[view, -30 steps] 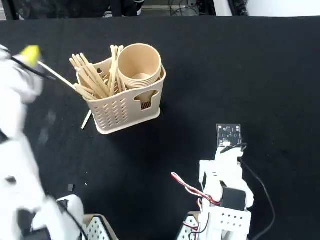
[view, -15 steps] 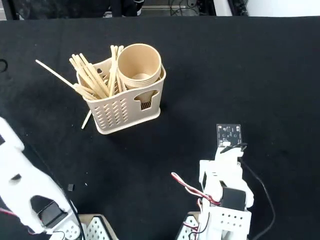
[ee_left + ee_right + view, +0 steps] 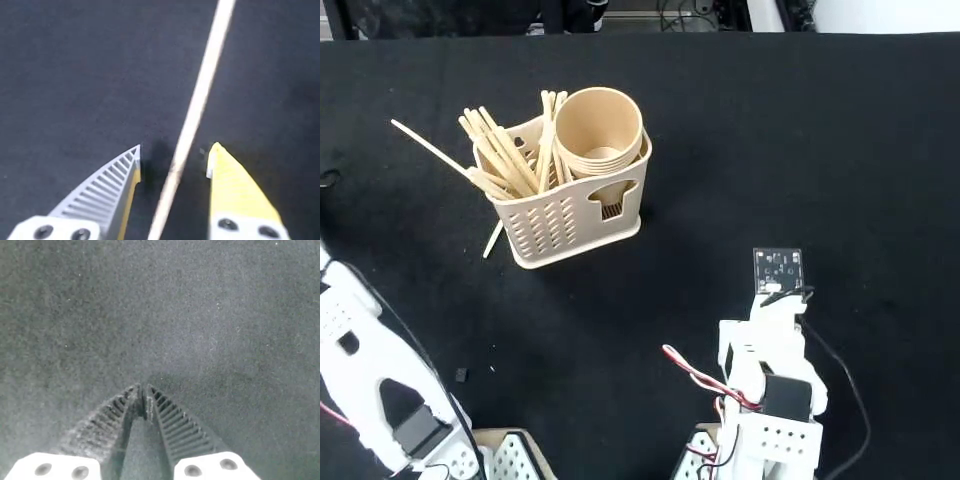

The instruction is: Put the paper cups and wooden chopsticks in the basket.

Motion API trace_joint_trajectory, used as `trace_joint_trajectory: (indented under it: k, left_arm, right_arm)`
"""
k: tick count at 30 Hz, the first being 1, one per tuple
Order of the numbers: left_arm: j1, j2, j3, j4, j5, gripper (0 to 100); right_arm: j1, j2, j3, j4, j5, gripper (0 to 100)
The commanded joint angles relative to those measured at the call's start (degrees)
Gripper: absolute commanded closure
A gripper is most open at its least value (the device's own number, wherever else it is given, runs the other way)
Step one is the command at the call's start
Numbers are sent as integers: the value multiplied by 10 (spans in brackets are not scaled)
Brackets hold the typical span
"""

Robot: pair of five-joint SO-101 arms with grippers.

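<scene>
1. Surface (image 3: pixel 840 150): black cloth, and it carries everything you see listed below.

2. Left arm (image 3: pixel 370 380): white, at your near left corner of the high view, well apart from the basket. Its gripper (image 3: pixel 176 147) stands wide, one ribbed white finger and one yellow finger. A single chopstick (image 3: pixel 205 75) runs lengthwise through the gap; you cannot tell from the wrist view whether either finger touches it.

3. Right arm (image 3: pixel 767 375): white, folded at the near edge, well apart from the basket. Its gripper (image 3: pixel 145 390) is closed, ribbed fingers pressed together with nothing between them, over bare cloth.

4. Basket (image 3: pixel 570 215): cream plastic with slotted walls, upright, towards the far left of the surface.

5. Paper cups (image 3: pixel 603 125): tan, nested in one stack, upright in the basket's right compartment.

6. Wooden chopsticks (image 3: pixel 500 150): a bundle leaning in the left compartment, with a few upright against the cups.

7. Long chopstick (image 3: pixel 430 150): it slants out of the bundle to the left, past the rim.

8. Loose chopstick (image 3: pixel 493 240): it lies on the cloth just beside the basket's left wall.
</scene>
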Motion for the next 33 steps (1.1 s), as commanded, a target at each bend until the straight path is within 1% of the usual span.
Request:
trace_joint_trajectory:
  k: [1, 4, 5, 9, 10, 11, 14, 17, 21, 25, 28, 33]
  left_arm:
    - [-7, -11, 39, -39, 45, 784]
    - [-7, -10, 66, -38, 57, 795]
    - [-7, -9, 79, -34, 61, 817]
    - [3, -9, 145, -30, 73, 959]
    - [6, -9, 159, -27, 76, 976]
    - [7, -10, 169, -14, 76, 968]
    - [18, -14, 177, 67, 108, 971]
    - [53, -17, 167, 166, 120, 970]
    - [109, -25, 80, 339, 147, 970]
    - [128, -44, 92, 341, 167, 971]
    - [138, -81, 196, 341, 165, 971]
    - [159, -245, 458, 338, 162, 970]
  right_arm:
    - [-6, -38, -5, 2, -2, 985]
    - [-6, -38, -5, 2, -2, 985]
    - [-6, -38, -5, 2, -2, 985]
    - [-6, -38, -5, 2, -2, 985]
    - [-6, -38, -5, 2, -2, 985]
    - [-6, -38, -5, 2, -2, 985]
    - [-6, -38, -5, 2, -2, 985]
    - [-6, -38, -5, 2, -2, 985]
    - [-6, -38, -5, 2, -2, 985]
    - [-6, -38, -5, 2, -2, 985]
    - [-6, -38, -5, 2, -2, 985]
    - [-6, -38, -5, 2, -2, 985]
